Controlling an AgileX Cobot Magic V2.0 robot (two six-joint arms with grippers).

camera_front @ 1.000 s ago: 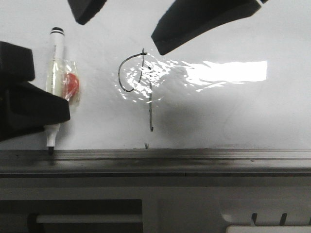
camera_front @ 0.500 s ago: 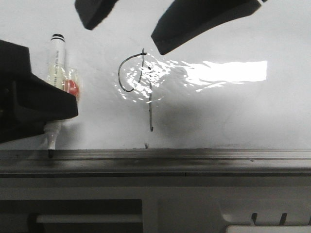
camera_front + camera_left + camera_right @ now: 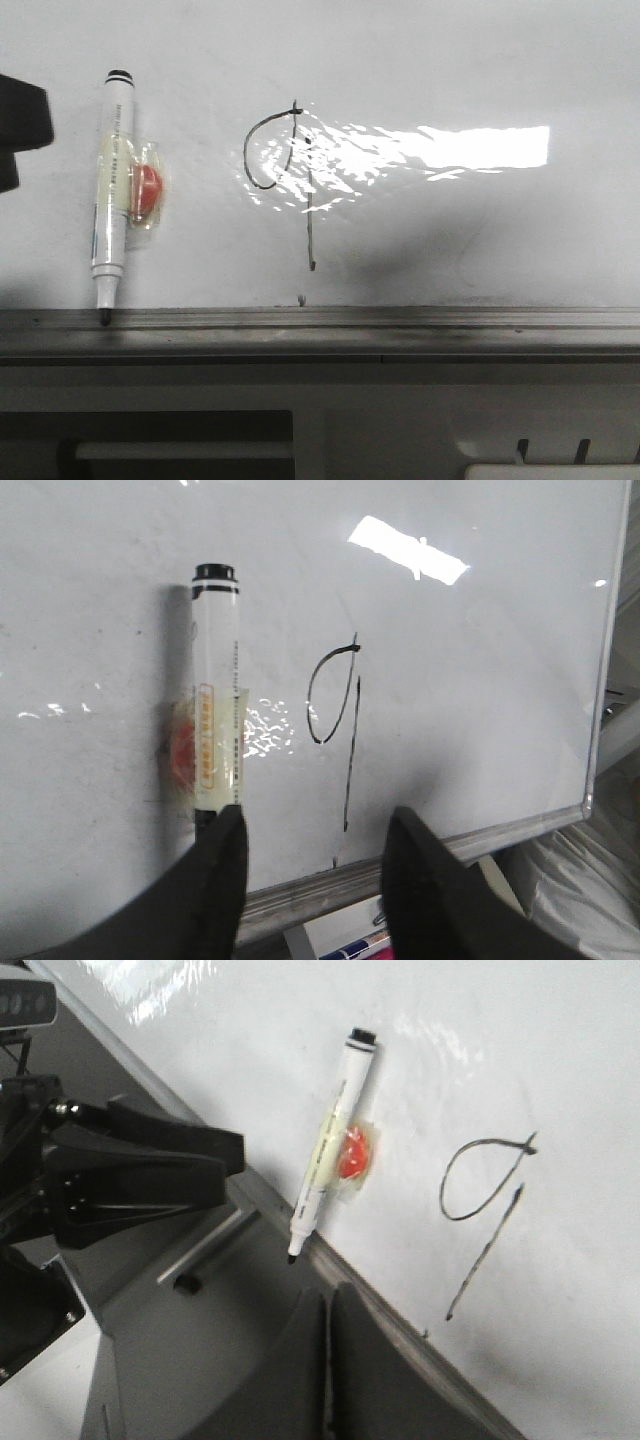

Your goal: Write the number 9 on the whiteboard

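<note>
The number 9 is drawn in thin black line on the whiteboard, with an open loop and a long stem. It also shows in the left wrist view and the right wrist view. A white marker with a red piece taped to it lies on the board left of the 9, its tip at the grey tray. My left gripper is open and empty, with one finger in front of the marker's lower end. My right gripper is shut and empty, held away from the board, out of the front view.
A dark part of my left arm shows at the front view's left edge and in the right wrist view. Bright glare lies on the board right of the 9. The board's metal frame edge is on the right.
My left gripper has let go of the marker and pulled away to the left. The dark right arm parts have left the top of the front view. The marker has slid slightly towards the tray.
</note>
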